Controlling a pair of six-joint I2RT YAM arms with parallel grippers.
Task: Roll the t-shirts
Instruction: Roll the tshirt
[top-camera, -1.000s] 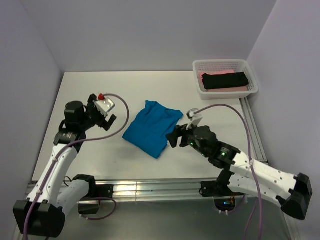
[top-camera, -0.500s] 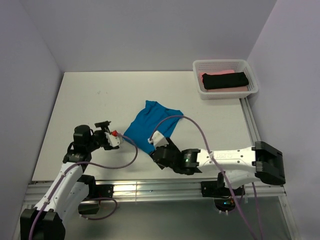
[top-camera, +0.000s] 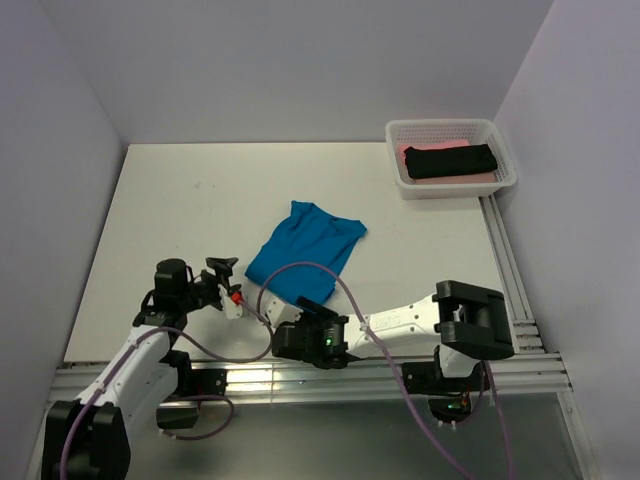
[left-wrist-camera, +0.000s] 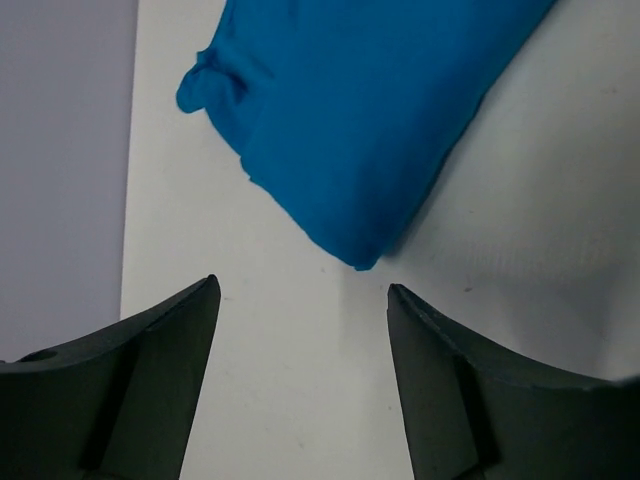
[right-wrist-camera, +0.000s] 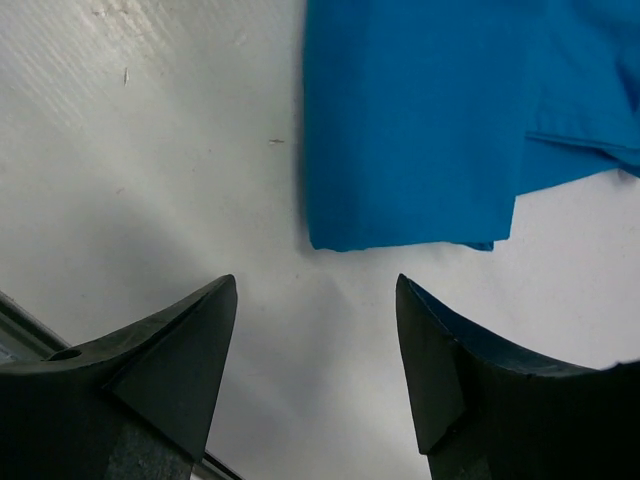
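the blue t-shirt (top-camera: 305, 245) lies folded flat near the middle of the bench (top-camera: 180, 190), and it looks to be in the same place as a second ago. what has changed is the arms. the left arm (top-camera: 150, 345) stood raised at the shirt's left side; it has since dropped low and pulled back to the lower left of the frame, and the left jaws now point at the shirt's near left corner. the right arm (top-camera: 410, 320) was at the shirt's right edge; it has swung across the bottom of the frame, so the right jaws sit just below the shirt's lowest corner.

in both wrist views the jaws stand well apart with nothing between them, only bare bench, and blue cloth lies just ahead of the tips. in the left wrist view a rounded corner of the shirt (left-wrist-camera: 370, 110) comes down between the two tips without touching either; in the right wrist view the straight hem (right-wrist-camera: 420, 130) sits just beyond them.

the black t-shirt (top-camera: 450, 160) and the pink t-shirt (top-camera: 412, 151) lie in the white basket (top-camera: 505, 178) at the upper right, well apart from the arms.

judging from this, the arms are lining up on the near edge to start the roll; no cloth is gripped and no roll is begun.
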